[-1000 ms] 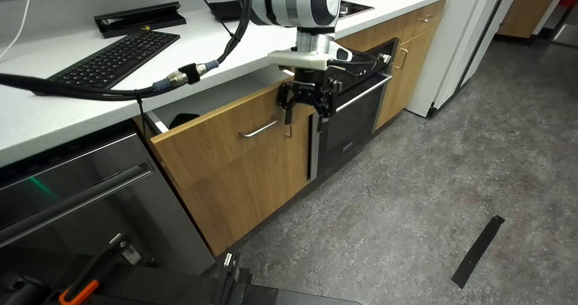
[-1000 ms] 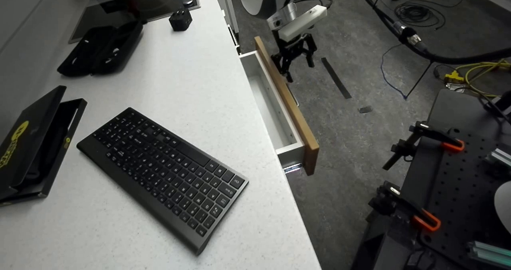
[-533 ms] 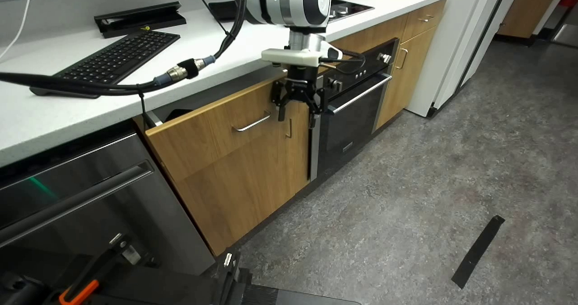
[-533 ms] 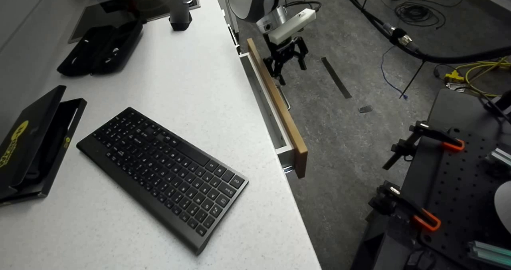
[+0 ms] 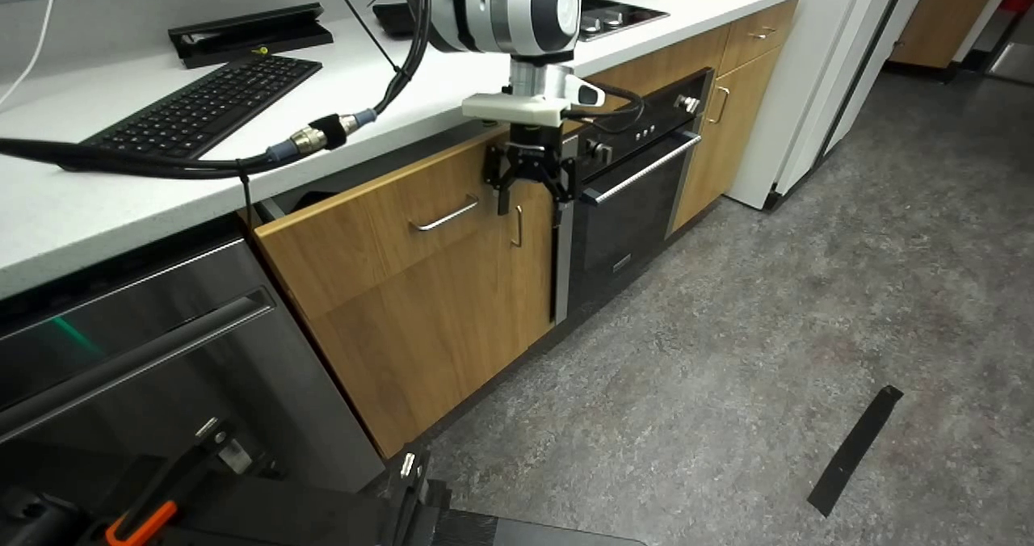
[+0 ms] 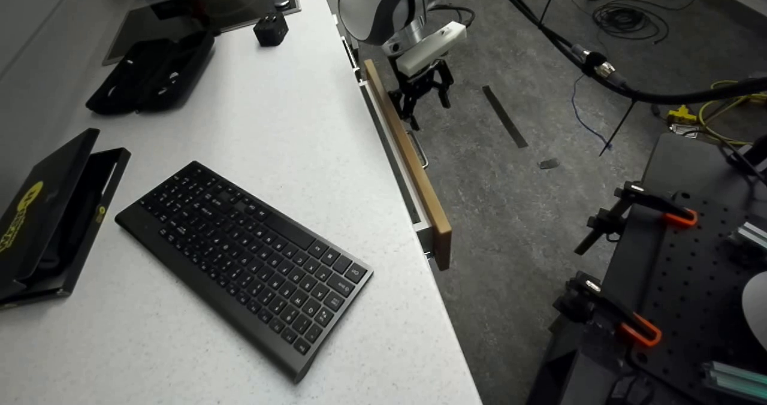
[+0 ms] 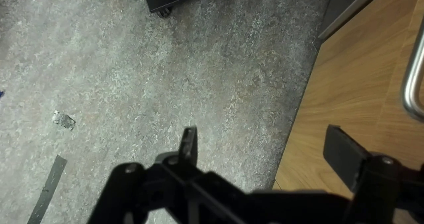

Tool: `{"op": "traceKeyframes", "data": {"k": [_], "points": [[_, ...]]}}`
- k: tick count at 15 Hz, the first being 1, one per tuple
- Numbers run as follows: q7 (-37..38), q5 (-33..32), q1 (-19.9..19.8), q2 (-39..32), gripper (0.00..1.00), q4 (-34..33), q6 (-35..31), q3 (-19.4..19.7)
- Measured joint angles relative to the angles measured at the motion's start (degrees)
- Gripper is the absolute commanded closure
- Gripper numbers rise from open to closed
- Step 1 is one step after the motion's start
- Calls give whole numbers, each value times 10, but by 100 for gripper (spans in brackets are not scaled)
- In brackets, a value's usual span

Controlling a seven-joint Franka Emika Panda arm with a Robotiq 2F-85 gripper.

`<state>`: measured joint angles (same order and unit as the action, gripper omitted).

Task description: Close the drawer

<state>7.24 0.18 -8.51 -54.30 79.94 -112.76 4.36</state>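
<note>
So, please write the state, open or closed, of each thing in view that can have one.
Wide light-oak wood drawer: partly open.
Black two-finger gripper: open.
Black oven door: closed.
Black clamshell case: open.
Yellow-lettered black box: open.
Dark metallic appliance front: looks closed.
Lower light-wood cabinet front: looks closed.
Small light-wood drawer, far end: closed.
Light-wood cabinet door below it: closed.
Tall white unit: cannot tell.

Counter (image 6: 287, 123) bright; floor (image 6: 509, 213) dimmer; appliance front (image 5: 174, 372) glinting green — wrist-view gripper (image 7: 261, 134) slightly blurred.
</note>
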Motion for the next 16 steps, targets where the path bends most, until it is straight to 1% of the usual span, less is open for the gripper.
{"op": "traceKeyframes", "data": {"k": [8,16], "points": [[47,0,56,-18,0,-24,-6,-2],[47,-1,58,-18,0,-26,-4,-1]]}}
